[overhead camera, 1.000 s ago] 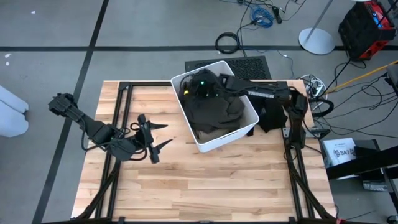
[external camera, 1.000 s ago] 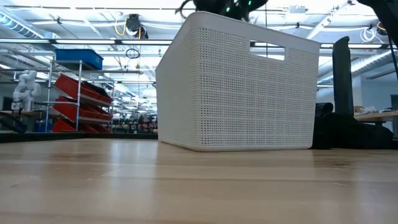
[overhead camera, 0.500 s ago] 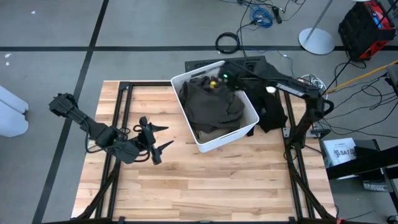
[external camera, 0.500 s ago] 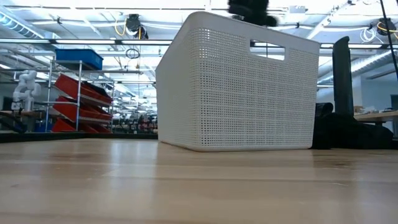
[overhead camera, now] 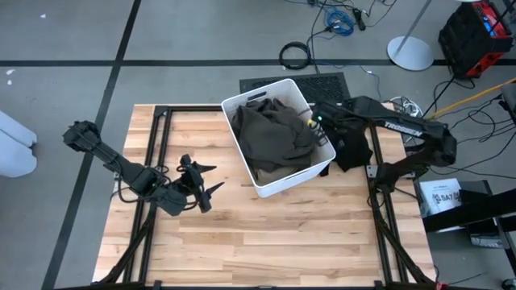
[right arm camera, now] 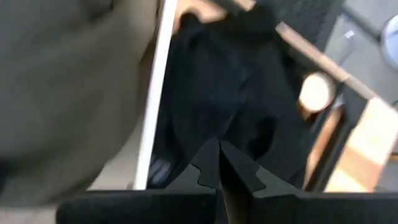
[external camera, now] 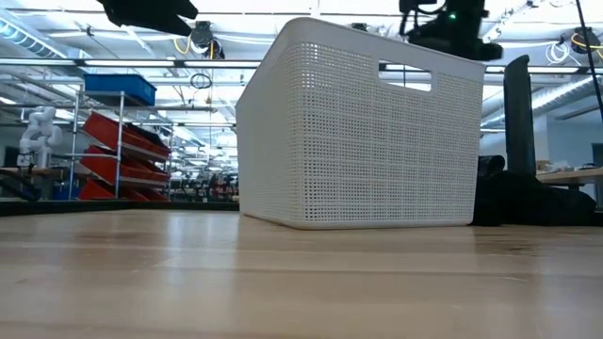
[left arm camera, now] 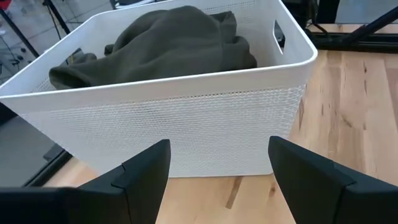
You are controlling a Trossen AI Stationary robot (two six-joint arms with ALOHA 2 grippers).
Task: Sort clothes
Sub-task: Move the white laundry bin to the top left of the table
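A large dark olive garment (overhead camera: 276, 138) lies heaped inside the white bin (overhead camera: 284, 183) at the table's middle, also seen in the left wrist view (left arm camera: 168, 43). A black garment (overhead camera: 351, 150) lies on the table right of the bin, against its wall. My right gripper (overhead camera: 318, 124) hangs shut above the bin's right rim; its wrist view (right arm camera: 219, 163) looks down on the black garment (right arm camera: 236, 93), and nothing is between its fingers. My left gripper (overhead camera: 204, 183) stands open left of the bin, pointing at its wall (left arm camera: 186, 124).
Bare wooden table lies in front of the bin and to its left (overhead camera: 266, 242). The black table frame (overhead camera: 379, 209) runs along both side edges. Cables and a floor grate (overhead camera: 322, 80) lie beyond the far edge.
My right gripper has swung from over the bin's far left corner toward the table's right edge, turning as it went, and now hangs over the bin's right rim, still shut. My left gripper has sunk a little and stays open.
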